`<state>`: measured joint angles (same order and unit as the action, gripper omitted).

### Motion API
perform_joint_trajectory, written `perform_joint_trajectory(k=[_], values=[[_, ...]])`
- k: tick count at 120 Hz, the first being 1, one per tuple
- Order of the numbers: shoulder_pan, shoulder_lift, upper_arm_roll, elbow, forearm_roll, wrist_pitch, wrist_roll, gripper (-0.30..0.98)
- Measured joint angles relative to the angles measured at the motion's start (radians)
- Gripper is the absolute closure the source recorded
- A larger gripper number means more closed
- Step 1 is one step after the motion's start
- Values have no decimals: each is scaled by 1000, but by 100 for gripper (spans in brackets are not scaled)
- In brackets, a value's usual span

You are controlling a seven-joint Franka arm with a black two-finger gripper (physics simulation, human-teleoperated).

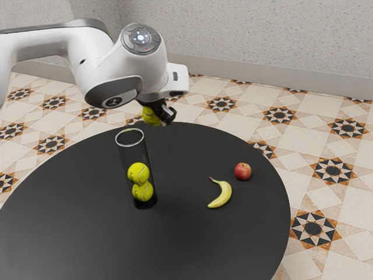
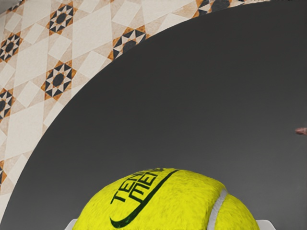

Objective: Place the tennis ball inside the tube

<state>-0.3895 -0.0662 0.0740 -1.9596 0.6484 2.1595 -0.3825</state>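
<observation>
My gripper (image 1: 156,114) is up above the table's far edge, shut on a tennis ball (image 1: 151,116). In the wrist view the held tennis ball (image 2: 168,203) looms large at the lower edge, its dark lettering and a pale seam visible. The clear tube (image 1: 133,157) stands upright on the table with its round mouth uppermost. Two more balls are stacked inside it, an upper ball (image 1: 139,173) and a lower ball (image 1: 143,191). The held ball is outside the tube, higher than its rim and toward the exterior view's right.
On the round black table (image 1: 87,233), a banana (image 1: 222,194) lies to the exterior view's right of the tube, with a red apple (image 1: 243,171) beyond it. A small reddish thing (image 2: 301,131) shows at the wrist view's side edge. Patterned floor tiles surround the table.
</observation>
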Motion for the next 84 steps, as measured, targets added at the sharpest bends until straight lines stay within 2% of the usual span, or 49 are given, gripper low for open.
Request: perform_joint_trajectory(k=[18, 40, 64, 84], values=[[-3, -1, 9, -10, -14, 14, 4, 50], [2, -12, 51, -21, -89, -40, 7, 51], [-79, -24, 62, -18, -120, -153, -11, 54], [-169, -23, 113, 9, -98, -198, -26, 55]])
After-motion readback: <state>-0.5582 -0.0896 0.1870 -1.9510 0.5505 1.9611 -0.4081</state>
